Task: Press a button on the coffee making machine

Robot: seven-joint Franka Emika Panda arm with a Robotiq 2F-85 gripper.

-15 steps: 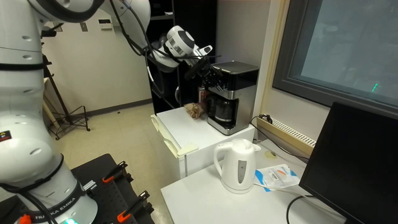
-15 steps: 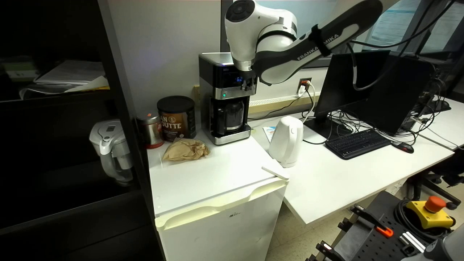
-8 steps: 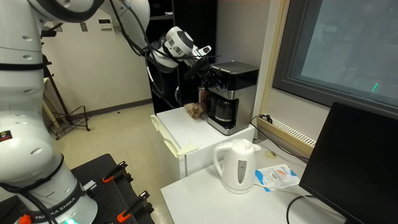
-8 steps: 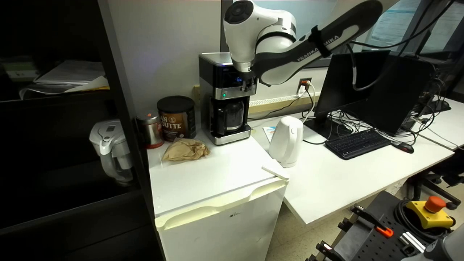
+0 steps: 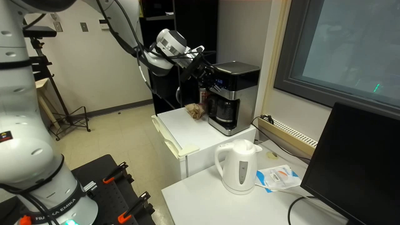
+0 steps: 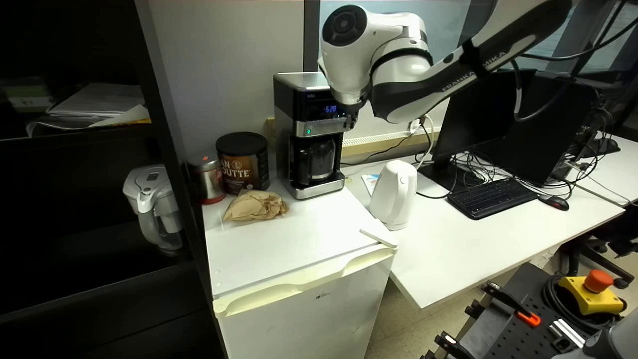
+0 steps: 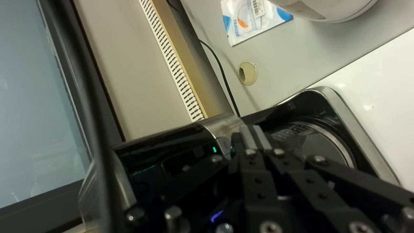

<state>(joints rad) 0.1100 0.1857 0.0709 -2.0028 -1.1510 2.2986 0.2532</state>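
Observation:
The coffee making machine is a boxy black and silver machine with a dark carafe, in both exterior views [image 5: 247, 104] [image 6: 285, 119]. It fills the lower part of the wrist view [image 7: 223, 125]. Its blue display [image 6: 330, 108] is lit, and a green light [image 6: 308, 131] glows on the silver band. My gripper [image 5: 217, 88] is in front of the machine's upper front, near the band's end by the kettle side [image 6: 350, 121]. In the wrist view its fingertips [image 7: 255, 137] lie almost together with nothing between them. I cannot tell whether they touch the machine.
A white kettle [image 5: 240, 170] stands on the desk beside the white fridge [image 6: 299, 249] that bears the machine. A brown paper bag [image 6: 255, 205], a dark tin [image 6: 243, 164] and a metal canister [image 6: 207, 179] stand beside the machine. A monitor [image 5: 356, 162] is on the desk.
My gripper has drawn back from the machine's front and shifted sideways toward the kettle side. More of the blue display is uncovered. The machine has not moved.

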